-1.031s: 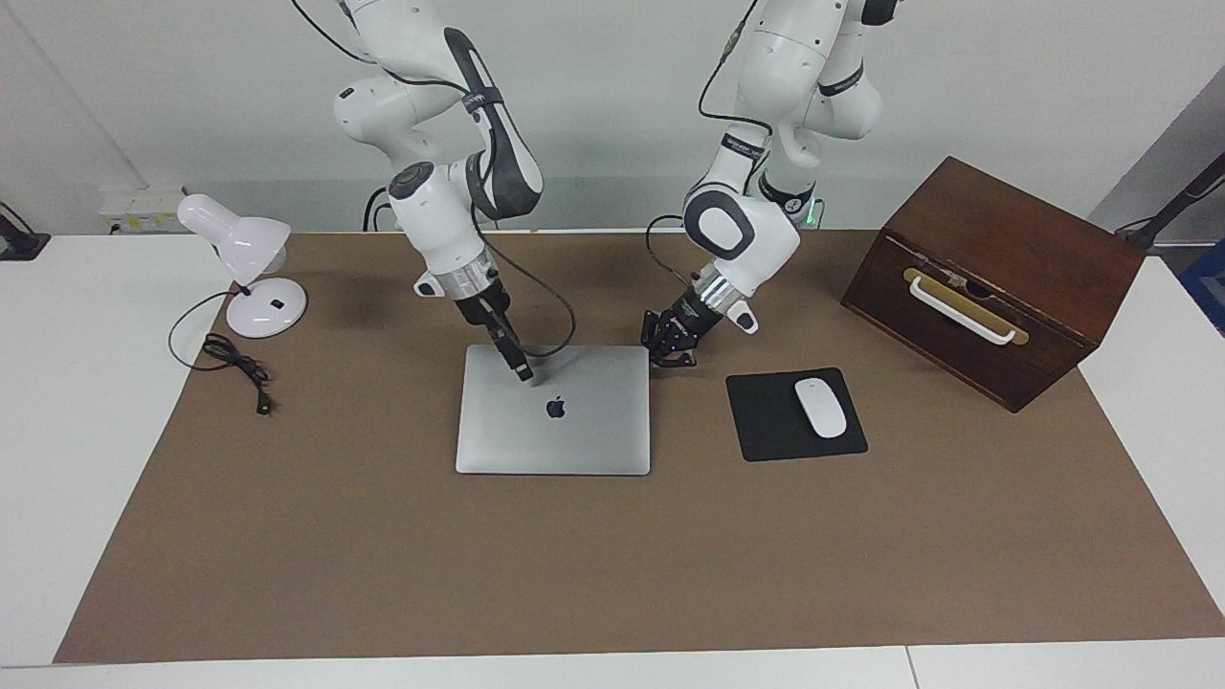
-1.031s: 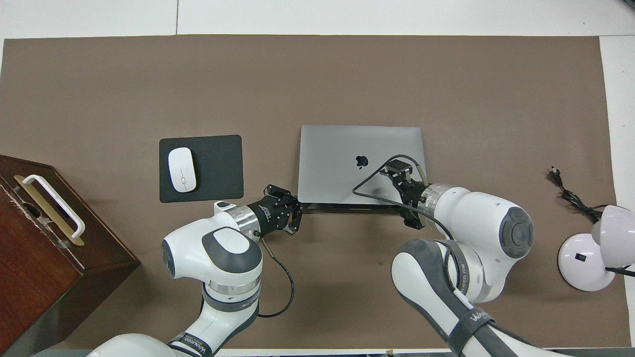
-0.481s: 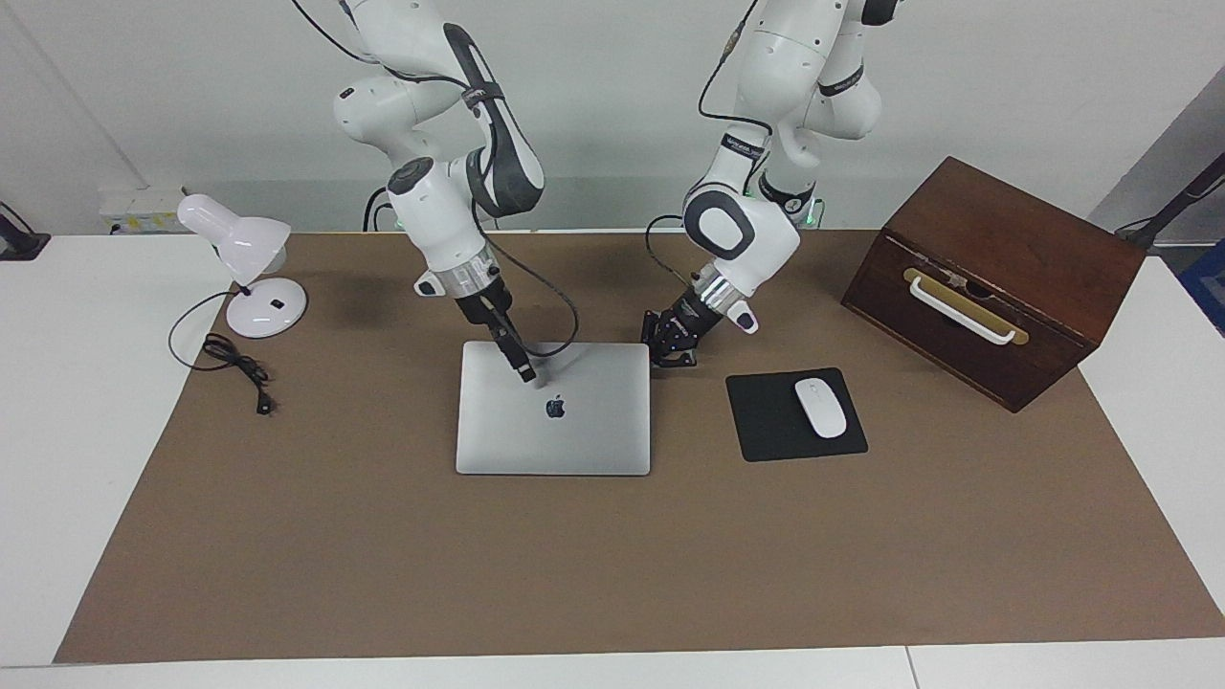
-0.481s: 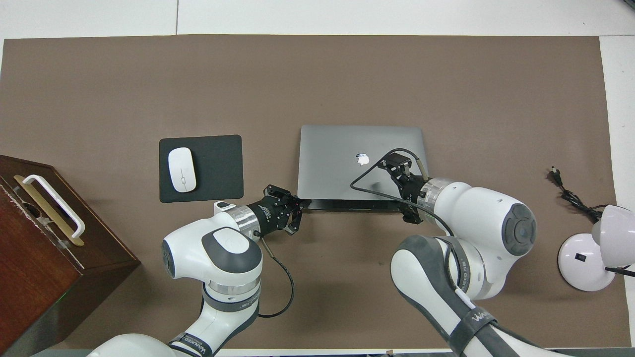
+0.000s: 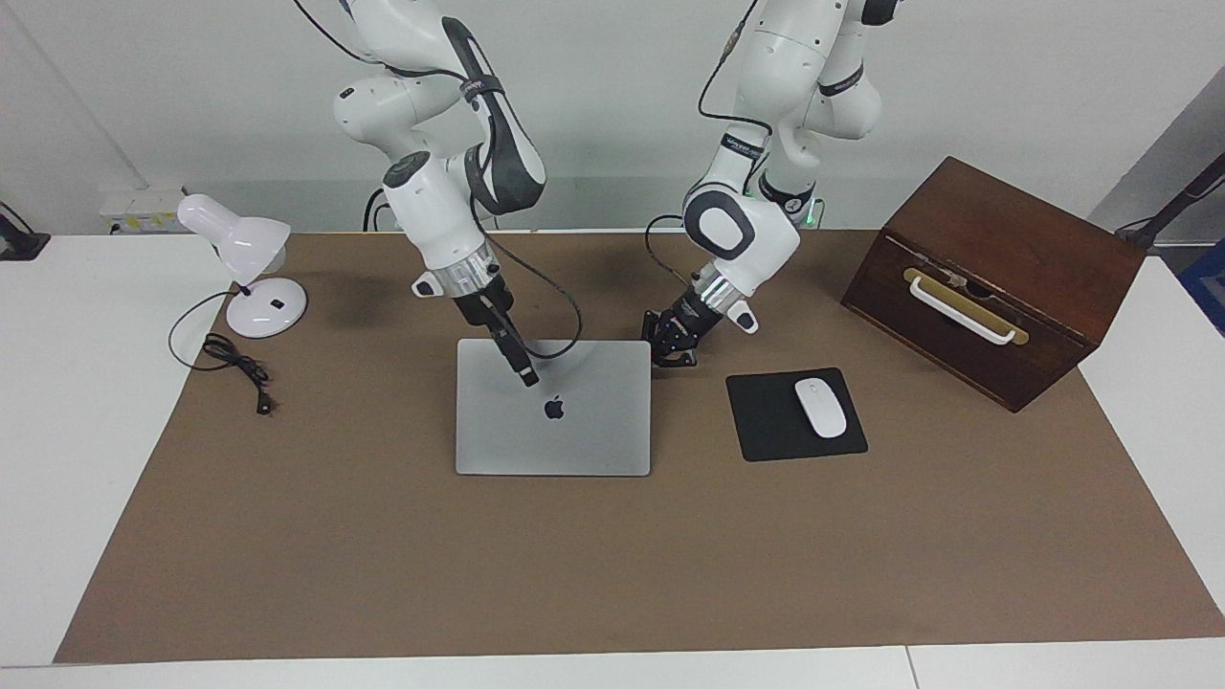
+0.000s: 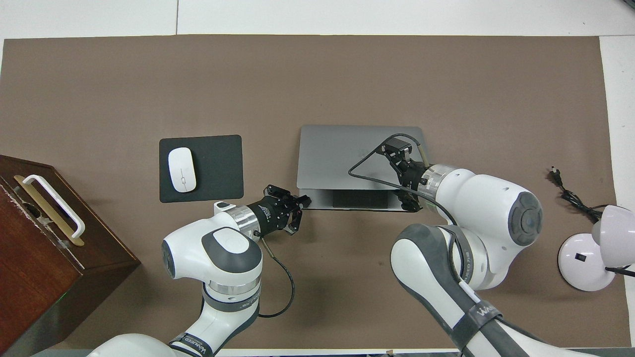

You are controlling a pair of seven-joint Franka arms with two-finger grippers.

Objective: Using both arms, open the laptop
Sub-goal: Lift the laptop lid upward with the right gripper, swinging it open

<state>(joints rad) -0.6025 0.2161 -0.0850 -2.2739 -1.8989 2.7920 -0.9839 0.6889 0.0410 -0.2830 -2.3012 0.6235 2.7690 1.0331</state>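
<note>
The silver-grey laptop (image 5: 574, 431) (image 6: 337, 158) lies mid-table with its apple logo up. Its lid is tilted up a little along the edge nearer the robots. In the overhead view a strip of the base with the dark trackpad (image 6: 359, 199) shows under that edge. My right gripper (image 5: 526, 376) (image 6: 397, 146) reaches over the lid from that raised edge, wide open with one finger lying along the top. My left gripper (image 5: 675, 356) (image 6: 303, 201) is shut, low at the mat. Its tips touch the laptop base's corner toward the left arm's end.
A black mouse pad (image 5: 794, 413) with a white mouse (image 5: 821, 407) lies beside the laptop toward the left arm's end. A brown wooden box (image 5: 995, 277) with a white handle stands past it. A white desk lamp (image 5: 249, 258) and its cable (image 5: 234, 362) sit at the right arm's end.
The right gripper has risen and carried the lid's near edge up with it, so the base and trackpad have come into sight. The left gripper has stayed at the corner.
</note>
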